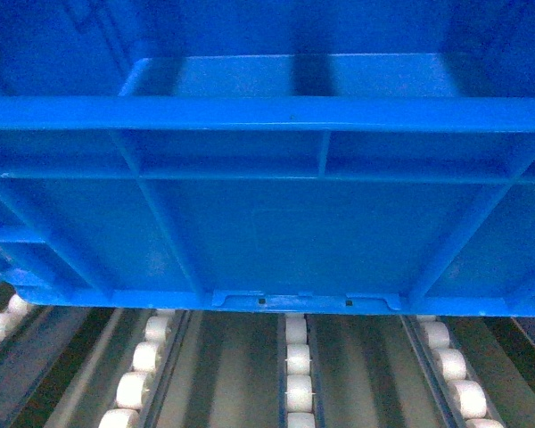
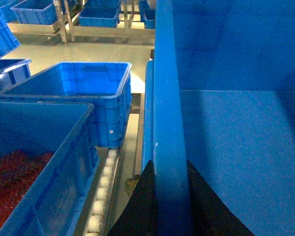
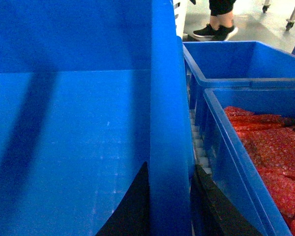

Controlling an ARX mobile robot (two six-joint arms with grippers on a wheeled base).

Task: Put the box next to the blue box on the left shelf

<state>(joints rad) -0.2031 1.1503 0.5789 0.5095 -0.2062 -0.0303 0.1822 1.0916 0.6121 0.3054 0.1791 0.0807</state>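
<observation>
The box (image 1: pixel 276 241), a large bright-blue crate, fills the head view with its base edge over the white roller rails of the left shelf (image 1: pixel 296 361); whether it touches them I cannot tell. My left gripper (image 2: pixel 170 196) is shut on the box's left rim (image 2: pixel 167 123), one black finger on each side. On the opposite rim (image 3: pixel 167 123) my right gripper (image 3: pixel 170 196) is shut in the same way. A blue box (image 2: pixel 64 167) holding red packets stands close on the left, across a roller rail (image 2: pixel 102 191). Another blue box (image 3: pixel 231 162) with red packets stands close on the right.
An empty blue crate (image 2: pixel 96 93) stands behind the left neighbour, and another empty crate (image 3: pixel 236 59) behind the right one. Farther racks with blue crates (image 2: pixel 101 17) line the back. A person's feet (image 3: pixel 216 29) stand on the floor beyond the right side.
</observation>
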